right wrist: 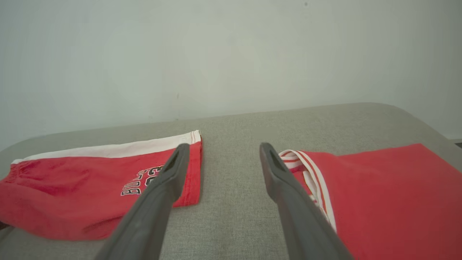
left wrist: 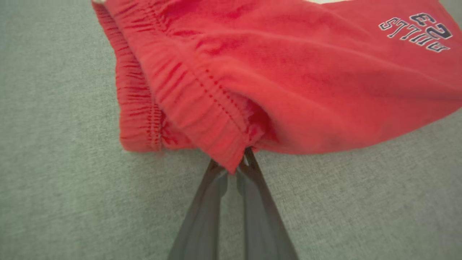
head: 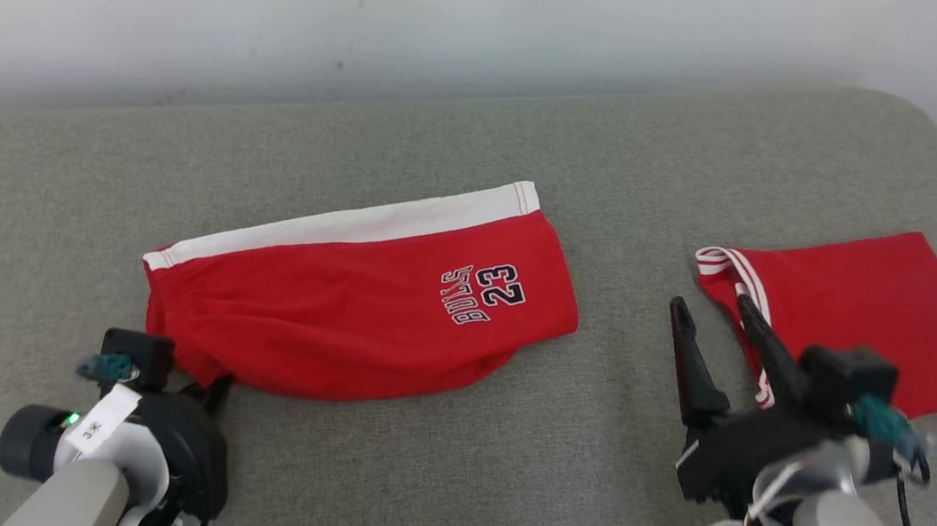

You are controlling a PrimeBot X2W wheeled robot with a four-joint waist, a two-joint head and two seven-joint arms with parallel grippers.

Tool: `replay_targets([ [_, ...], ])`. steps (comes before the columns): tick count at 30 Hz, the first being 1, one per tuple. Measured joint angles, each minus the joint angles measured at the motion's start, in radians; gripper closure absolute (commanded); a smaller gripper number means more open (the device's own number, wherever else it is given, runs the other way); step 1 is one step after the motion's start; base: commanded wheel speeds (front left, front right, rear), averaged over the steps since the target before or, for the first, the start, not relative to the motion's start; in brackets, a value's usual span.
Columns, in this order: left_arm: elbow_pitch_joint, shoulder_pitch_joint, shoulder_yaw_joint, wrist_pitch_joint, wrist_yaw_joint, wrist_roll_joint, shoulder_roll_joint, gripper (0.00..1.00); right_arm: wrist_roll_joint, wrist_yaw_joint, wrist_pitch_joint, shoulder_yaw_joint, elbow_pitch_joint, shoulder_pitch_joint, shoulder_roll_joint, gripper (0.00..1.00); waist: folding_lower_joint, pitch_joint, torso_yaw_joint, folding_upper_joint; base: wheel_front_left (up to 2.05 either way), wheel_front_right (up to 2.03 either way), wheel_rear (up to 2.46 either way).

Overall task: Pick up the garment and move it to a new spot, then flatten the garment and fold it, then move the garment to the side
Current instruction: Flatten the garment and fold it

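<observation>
Left claw (left wrist: 241,164) pinched shut on the waistband corner of the red shorts (head: 355,312), which lie left of centre on the grey padded surface (head: 440,492). Right claw (head: 711,304) spread apart, holding nothing, near the folded red garment (head: 875,304). Shorts look light and limp and will likely sag from one corner. The elastic waistband is the firmest place to hold.
</observation>
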Motion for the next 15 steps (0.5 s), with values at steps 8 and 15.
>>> replay_targets([
  [8,0.014,-0.078,-0.037,0.000,-0.018,0.018,-0.050,1.00,0.063,0.037,0.228,0.020,0.251,-0.207,0.004,0.00,0.0001,0.038,0.046,0.0000,0.00,0.00,0.00],
  [15,0.038,-0.130,-0.046,-0.007,-0.027,0.020,-0.082,1.00,0.072,0.053,0.370,0.056,0.397,-0.311,0.018,0.00,0.0001,0.074,0.098,0.0001,0.00,0.00,0.00],
])
